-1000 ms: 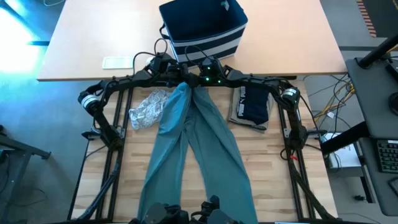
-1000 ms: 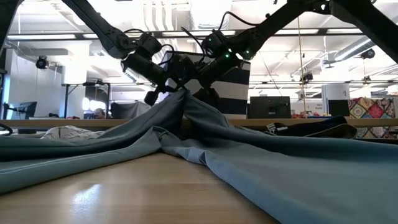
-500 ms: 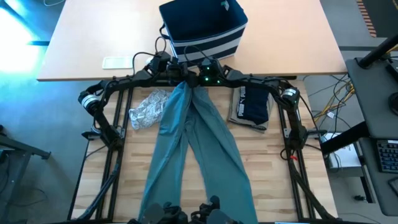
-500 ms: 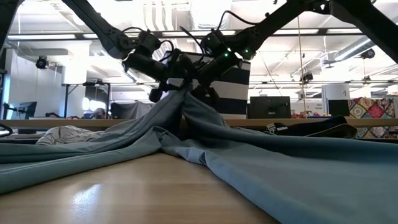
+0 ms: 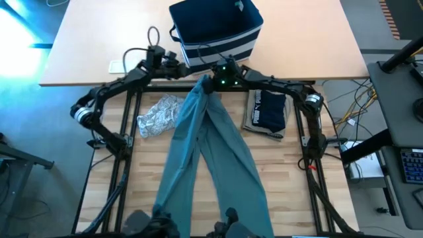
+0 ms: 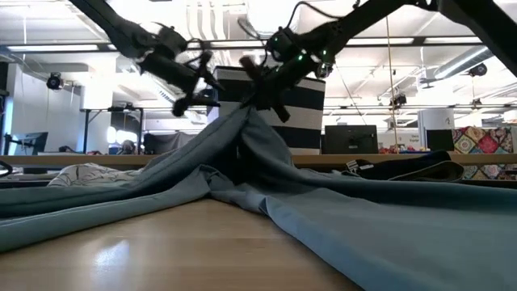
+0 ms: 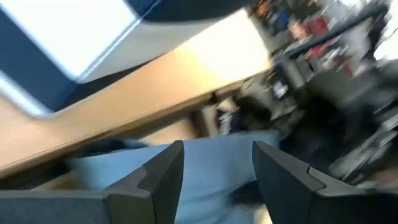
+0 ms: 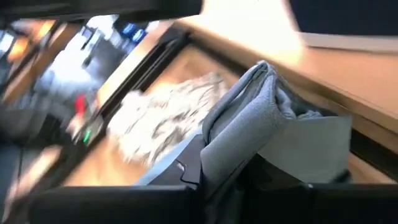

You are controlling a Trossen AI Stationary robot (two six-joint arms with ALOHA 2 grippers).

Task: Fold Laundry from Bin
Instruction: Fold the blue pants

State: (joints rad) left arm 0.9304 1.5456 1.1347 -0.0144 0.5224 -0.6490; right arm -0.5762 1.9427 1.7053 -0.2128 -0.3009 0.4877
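Note:
A large teal-green garment (image 5: 201,152) lies along the table in two long legs, its far end gathered into a raised peak (image 6: 245,113). My right gripper (image 5: 209,84) is shut on that peak, just in front of the navy, white-striped bin (image 5: 215,26). My left gripper (image 5: 173,69) hovers open to the peak's left and holds nothing; its spread fingers (image 7: 163,171) show in the left wrist view. A grey-white patterned garment (image 5: 157,114) lies crumpled left of the teal one. My right gripper pinches the bunched far end of the teal garment (image 8: 249,118) between its two fingers, with several gathered layers in the hold. The fingers come from the table's right, slanting down. The held end is lifted, and the rest drapes down slack onto the table.
A dark navy garment with white print (image 5: 268,111) lies folded on a tan one at the right. The bin stands on the lighter far table (image 5: 92,46), beside a small white card (image 5: 125,65). Bare wood shows at the near left (image 5: 142,172) and near right (image 5: 291,185).
My left gripper has opened, let go of the teal garment's gathered end, and drawn away up and toward the table's far left. My right gripper has shut on that end and risen slightly, so the peak stands a little higher. The garment's legs have stayed on the table.

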